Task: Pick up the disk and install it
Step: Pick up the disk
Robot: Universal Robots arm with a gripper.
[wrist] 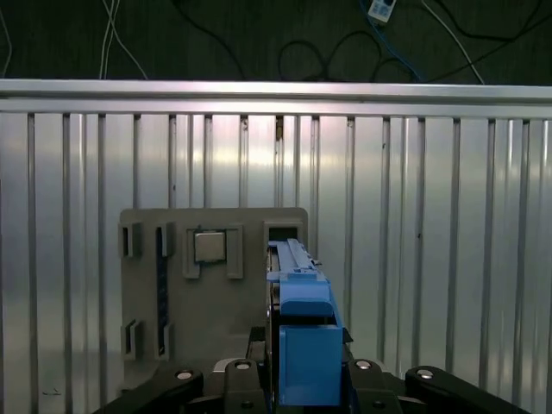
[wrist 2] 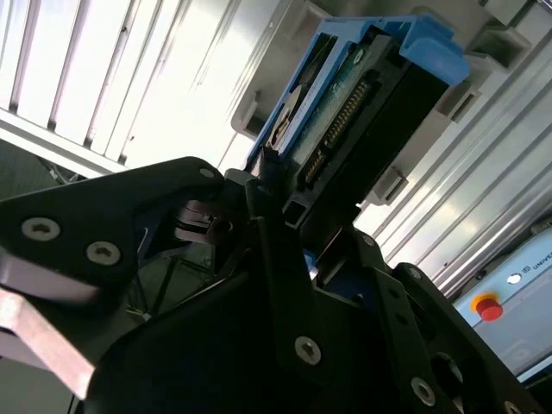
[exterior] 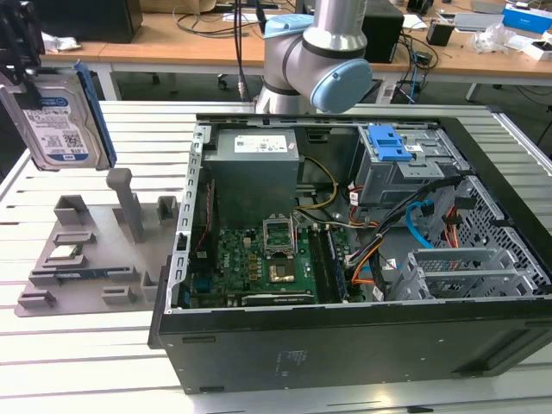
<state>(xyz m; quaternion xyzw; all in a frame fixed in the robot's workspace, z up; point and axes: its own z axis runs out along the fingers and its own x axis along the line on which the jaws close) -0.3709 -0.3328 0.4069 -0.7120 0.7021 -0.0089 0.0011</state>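
The book-sized silver metal disk (exterior: pixel 62 121), framed by a bright blue plastic bracket, hangs roughly upright in the air at the exterior view's left. The black claw (exterior: pixel 24 62) is clenched on its upper end. Below it, a grey plastic parts tray (exterior: pixel 95 276) lies on the slatted aluminium counter (exterior: pixel 69 362) and holds a small square silver chip (exterior: pixel 65 254). An open black computer case (exterior: pixel 345 354) stands just beside the tray, towards the exterior view's right.

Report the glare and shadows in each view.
Exterior view: even light, the disk and the open computer case both plainly lit, with soft shadow inside the case. Second wrist view: the table slats wash out white behind the disk. First wrist view: bright streaks on the table, darkness beyond its far rail.
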